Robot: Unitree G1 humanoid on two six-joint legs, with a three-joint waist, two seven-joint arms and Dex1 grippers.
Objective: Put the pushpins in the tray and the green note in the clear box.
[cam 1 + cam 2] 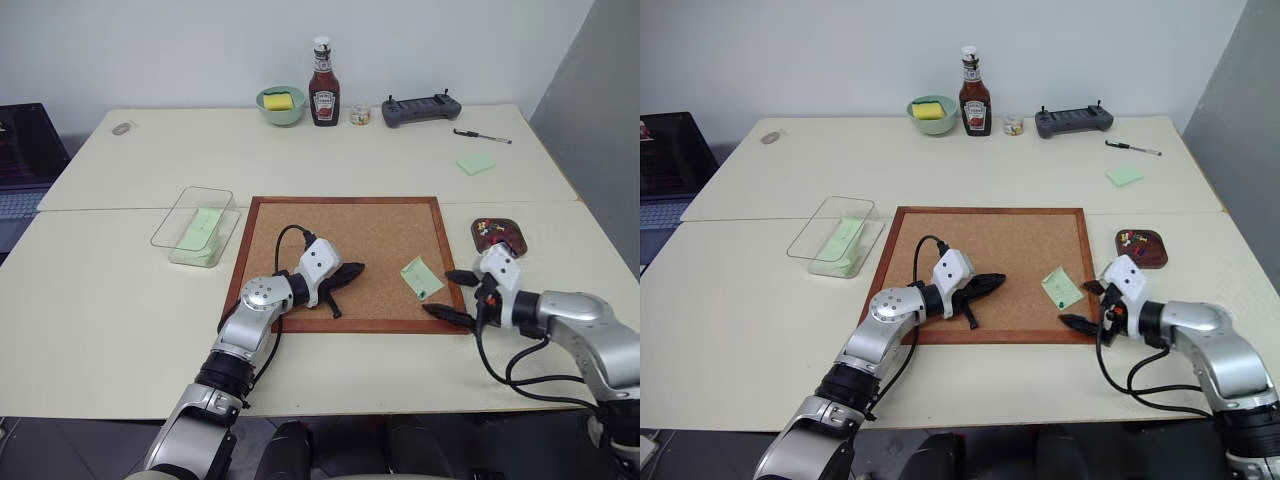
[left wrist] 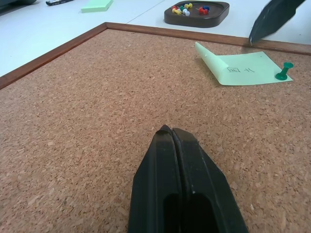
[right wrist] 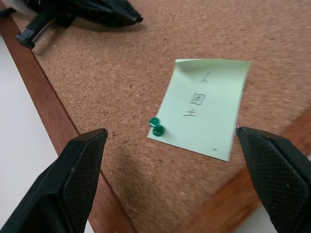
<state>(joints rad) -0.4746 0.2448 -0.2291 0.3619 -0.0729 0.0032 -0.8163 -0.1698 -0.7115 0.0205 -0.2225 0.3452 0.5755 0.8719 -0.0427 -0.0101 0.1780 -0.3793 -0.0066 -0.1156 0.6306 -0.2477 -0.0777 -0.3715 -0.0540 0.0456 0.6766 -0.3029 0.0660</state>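
On the corkboard (image 1: 330, 225) lies the green note (image 1: 421, 275), held by a green pushpin (image 3: 157, 127) at its near corner. My right gripper (image 3: 171, 131) is open, its fingers on either side of the pin and the note's near edge, just above the board. Several more pushpins (image 2: 188, 8) lie in the dark brown tray (image 1: 499, 236), right of the board. My left gripper (image 1: 355, 269) is shut and empty, over the middle of the cork and pointing toward the note. The clear box (image 1: 196, 226) stands left of the board with a pale green slip inside.
At the back stand a pale green bowl (image 1: 281, 103), a ketchup bottle (image 1: 323, 85), a small jar (image 1: 360, 115) and a grey controller (image 1: 421, 108). A pen (image 1: 482, 137) and a green sticky note (image 1: 476, 164) lie at back right. A laptop (image 1: 20, 150) sits far left.
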